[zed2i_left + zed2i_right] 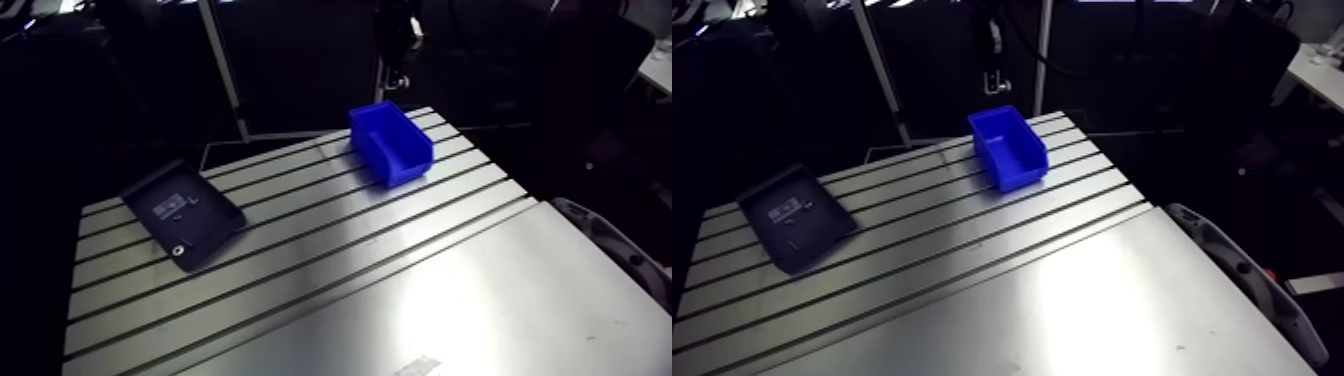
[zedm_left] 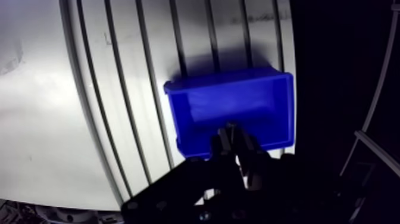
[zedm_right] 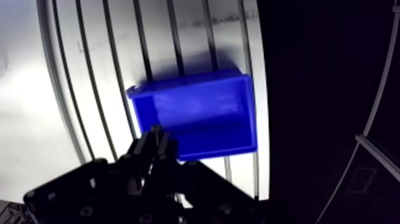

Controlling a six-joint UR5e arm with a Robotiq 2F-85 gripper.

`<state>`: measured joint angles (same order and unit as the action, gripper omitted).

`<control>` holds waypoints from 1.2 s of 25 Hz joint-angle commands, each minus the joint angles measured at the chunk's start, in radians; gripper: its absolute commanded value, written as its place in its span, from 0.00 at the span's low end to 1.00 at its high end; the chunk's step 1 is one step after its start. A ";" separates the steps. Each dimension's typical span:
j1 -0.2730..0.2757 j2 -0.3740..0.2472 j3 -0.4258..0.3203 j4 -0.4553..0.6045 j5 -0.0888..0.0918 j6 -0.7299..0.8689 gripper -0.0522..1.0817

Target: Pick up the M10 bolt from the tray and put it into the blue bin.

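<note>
1. M10 bolt: not plainly discernible; judged to be pinched between my fingers (image 2: 223, 143), which stand nearly pressed together.
2. Blue bin (image 2: 287, 110): directly beneath my fingertips, so a release should drop inside.
3. Wrist: pointing down, poised above the bin.
4. Tray (image 1: 205, 215): well apart, across the table (image 1: 400, 280).

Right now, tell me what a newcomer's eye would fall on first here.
The bright blue bin grabs the eye, standing near the far edge of the slotted table. In the wrist view the gripper hangs over it. A dark tray sits apart, towards the table's other side.
</note>
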<state>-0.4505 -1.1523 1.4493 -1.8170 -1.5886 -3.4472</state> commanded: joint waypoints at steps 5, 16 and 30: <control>-0.005 0.082 -0.007 -0.095 -0.004 0.002 0.98; -0.005 0.122 0.006 -0.100 -0.007 0.018 0.97; -0.014 0.188 0.009 -0.143 -0.012 0.028 0.97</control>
<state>-0.4633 -0.9884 1.4581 -1.9383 -1.5984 -3.4214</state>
